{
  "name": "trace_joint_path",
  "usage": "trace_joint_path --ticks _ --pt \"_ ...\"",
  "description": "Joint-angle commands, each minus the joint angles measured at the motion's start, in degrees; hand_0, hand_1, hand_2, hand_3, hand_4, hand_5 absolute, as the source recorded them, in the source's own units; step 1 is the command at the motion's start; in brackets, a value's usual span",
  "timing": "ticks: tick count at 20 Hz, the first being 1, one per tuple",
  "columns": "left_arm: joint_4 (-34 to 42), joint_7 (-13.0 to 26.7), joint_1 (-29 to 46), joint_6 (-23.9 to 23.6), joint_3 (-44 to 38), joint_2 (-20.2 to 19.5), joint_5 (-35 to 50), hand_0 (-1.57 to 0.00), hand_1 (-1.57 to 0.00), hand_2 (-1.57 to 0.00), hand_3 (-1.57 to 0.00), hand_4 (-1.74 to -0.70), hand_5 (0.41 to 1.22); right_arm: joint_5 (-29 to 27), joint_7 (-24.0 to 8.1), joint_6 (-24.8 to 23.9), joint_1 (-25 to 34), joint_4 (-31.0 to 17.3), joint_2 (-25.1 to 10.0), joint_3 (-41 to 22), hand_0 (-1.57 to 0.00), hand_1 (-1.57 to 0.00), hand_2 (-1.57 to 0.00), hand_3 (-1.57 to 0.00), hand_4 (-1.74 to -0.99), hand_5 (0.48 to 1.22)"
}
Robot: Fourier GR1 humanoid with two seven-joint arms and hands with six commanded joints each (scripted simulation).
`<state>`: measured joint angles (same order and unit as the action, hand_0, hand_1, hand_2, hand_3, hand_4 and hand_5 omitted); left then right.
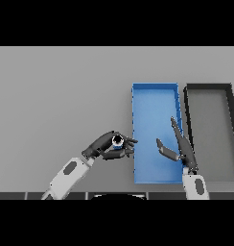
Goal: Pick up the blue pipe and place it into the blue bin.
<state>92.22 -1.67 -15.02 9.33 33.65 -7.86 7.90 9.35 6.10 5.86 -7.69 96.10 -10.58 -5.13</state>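
Note:
My left hand (105, 145) is curled round the blue pipe (117, 141), of which only the round dark end with a pale rim shows between thumb and fingers. The hand hovers just left of the blue bin (155, 93), close to its left wall near the front. The bin is a long blue tray lying lengthwise away from me at centre right. My right hand (181, 146) stands open, fingers straight and pointing away, over the bin's right front part by its right wall.
A dark grey bin (209, 87) of about the same size lies right beside the blue bin on its right. Bare grey table stretches to the left and behind both bins.

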Motion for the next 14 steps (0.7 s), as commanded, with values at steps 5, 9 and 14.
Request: trace_joint_path --ticks 5,9,14 --pt "-0.91 1.92 0.15 -0.32 0.62 0.05 -1.15 -1.57 -1.57 -1.57 -1.44 -1.73 1.219 0.21 -0.14 -0.04 1.04 -0.04 -0.13 -0.07 0.00 0.00 0.00 0.00 -1.255 0.688" --pt "-0.70 1.67 -0.29 -0.94 0.35 0.42 -1.23 -1.57 -1.57 -1.57 -1.44 -1.73 1.220 -0.27 0.06 0.46 1.16 1.10 -0.46 -0.14 0.00 0.00 0.00 0.00 -1.213 0.684" --pt "-0.14 1.31 0.16 -0.13 0.83 0.11 -0.88 -1.57 -1.57 -1.57 -1.44 -1.73 1.221 -18.44 -3.76 12.26 3.86 7.80 -4.18 1.80 0.00 0.00 0.00 0.00 -1.254 0.554"
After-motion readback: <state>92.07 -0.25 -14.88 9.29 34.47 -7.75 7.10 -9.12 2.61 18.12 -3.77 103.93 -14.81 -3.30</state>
